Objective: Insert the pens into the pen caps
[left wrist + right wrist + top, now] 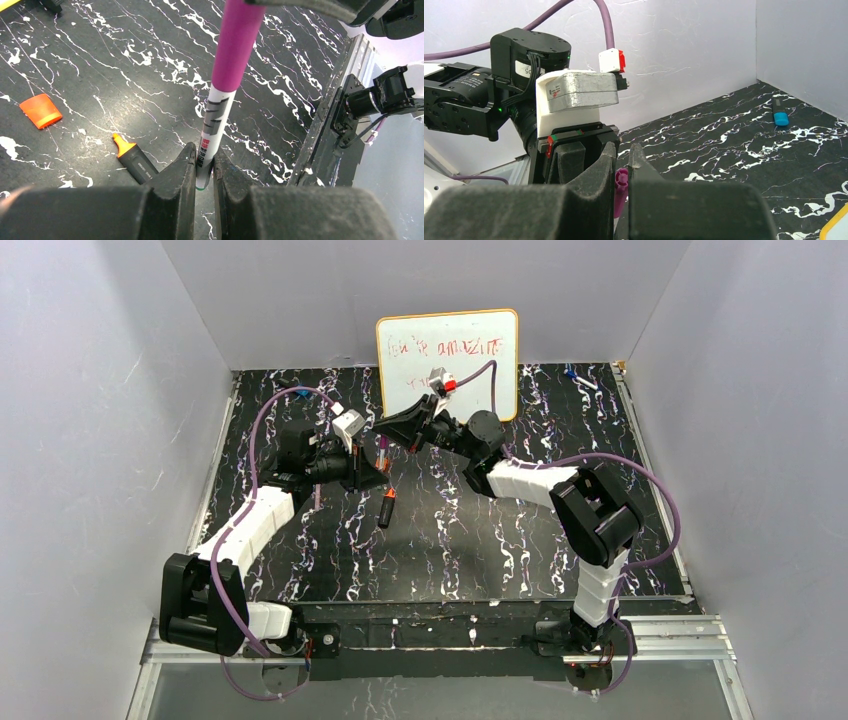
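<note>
My left gripper [204,152] is shut on the lower end of a slim white-barrelled pen [212,127]. A purple pen cap [236,45] sits over the pen's upper end, and my right gripper [623,155] is shut on that cap [620,192]. In the top view both grippers, left [362,468] and right [398,430], meet over the mat's middle with the pen [382,452] between them. A thick black pen with an orange tip [132,159] lies uncapped on the mat [387,508]. An orange cap [41,110] lies apart from it. The third pen is visible too.
A small whiteboard [447,360] leans against the back wall behind the grippers. A blue-tipped pen [780,116] lies near the far right corner [575,375]. The black marbled mat [480,540] ends at a metal rail [325,120] near the arm bases.
</note>
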Controlling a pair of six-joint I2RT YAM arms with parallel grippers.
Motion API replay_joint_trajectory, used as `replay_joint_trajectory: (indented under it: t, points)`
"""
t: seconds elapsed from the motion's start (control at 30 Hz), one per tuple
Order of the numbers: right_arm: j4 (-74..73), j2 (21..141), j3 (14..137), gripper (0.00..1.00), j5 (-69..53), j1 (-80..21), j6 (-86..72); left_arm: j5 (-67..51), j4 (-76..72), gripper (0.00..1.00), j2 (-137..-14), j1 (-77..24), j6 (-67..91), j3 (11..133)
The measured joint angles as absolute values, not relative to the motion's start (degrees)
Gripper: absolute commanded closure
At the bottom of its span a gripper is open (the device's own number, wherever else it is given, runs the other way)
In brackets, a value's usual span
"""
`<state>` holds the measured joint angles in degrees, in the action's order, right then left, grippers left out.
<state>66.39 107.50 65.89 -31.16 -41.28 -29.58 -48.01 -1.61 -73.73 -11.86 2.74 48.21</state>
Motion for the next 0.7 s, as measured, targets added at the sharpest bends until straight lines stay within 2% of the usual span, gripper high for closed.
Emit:
replay_joint_trajectory:
  t: [0.7]
  points:
    - [71.4, 110.5, 65.1, 0.99, -30.1, -41.5, -31.3, -45.4, 1.0, 1.00, -73.7, -11.7, 2.1, 48.3]
